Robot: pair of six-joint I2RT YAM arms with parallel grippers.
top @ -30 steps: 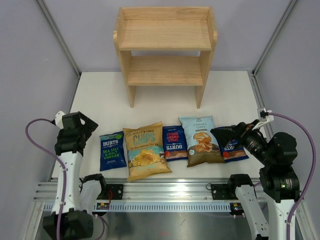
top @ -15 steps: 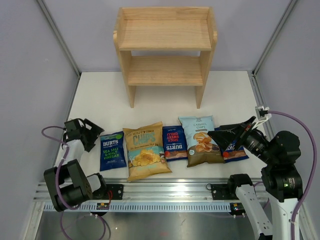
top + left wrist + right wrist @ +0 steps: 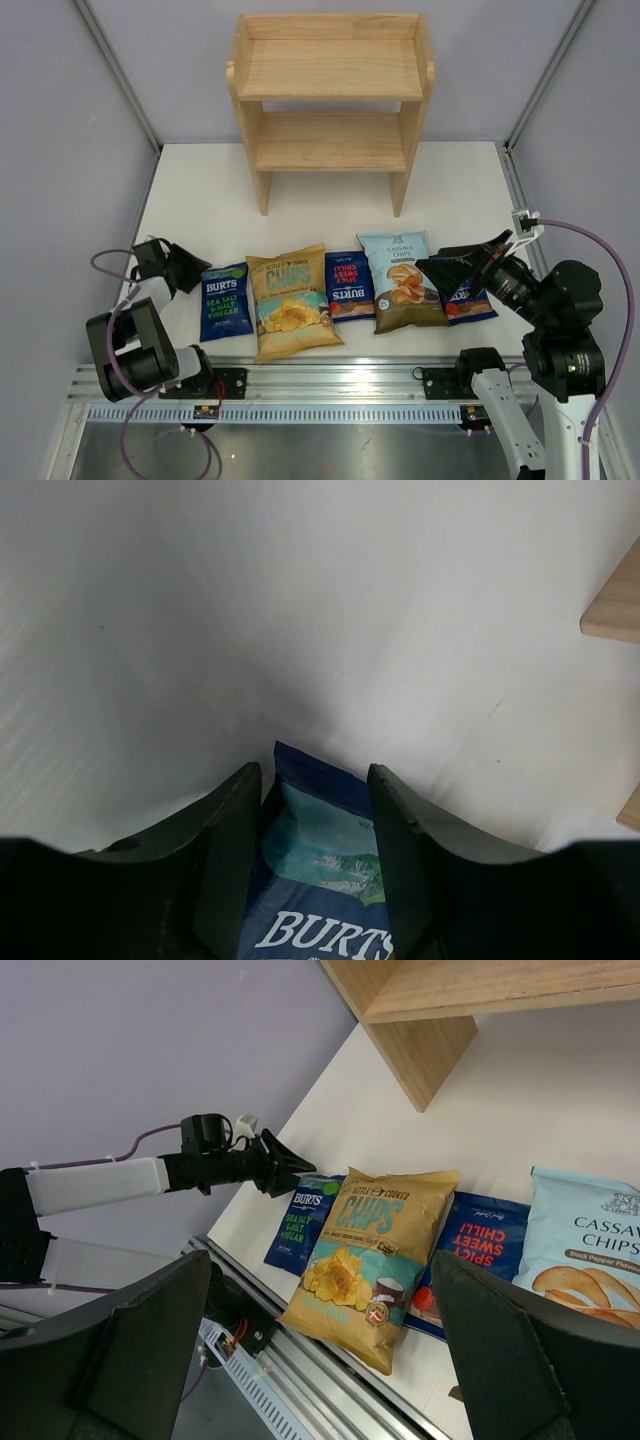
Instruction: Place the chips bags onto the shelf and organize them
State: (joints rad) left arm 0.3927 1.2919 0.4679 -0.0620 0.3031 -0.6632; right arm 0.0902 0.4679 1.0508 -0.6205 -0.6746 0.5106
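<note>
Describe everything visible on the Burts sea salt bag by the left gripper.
The Burts bag is a small dark-blue crinkly packet with a teal patch, white "BURTS" and "Sea Salt & Malt Vinegar" lettering. It lies flat, face up, leftmost in the row on the white table, its right edge meeting the tan Chips bag. The left gripper's open fingers straddle its far left corner; contact is unclear.

You count five chips bags [image 3: 300,320]: three small dark-blue Burts bags [image 3: 226,302] [image 3: 349,285] [image 3: 474,306], one larger tan-yellow Chips bag [image 3: 290,290], one larger light-blue Cassava bag [image 3: 400,280]. You have one shelf [image 3: 330,70], two tiers. You log two grippers: left gripper [image 3: 193,270], right gripper [image 3: 448,270].
</note>
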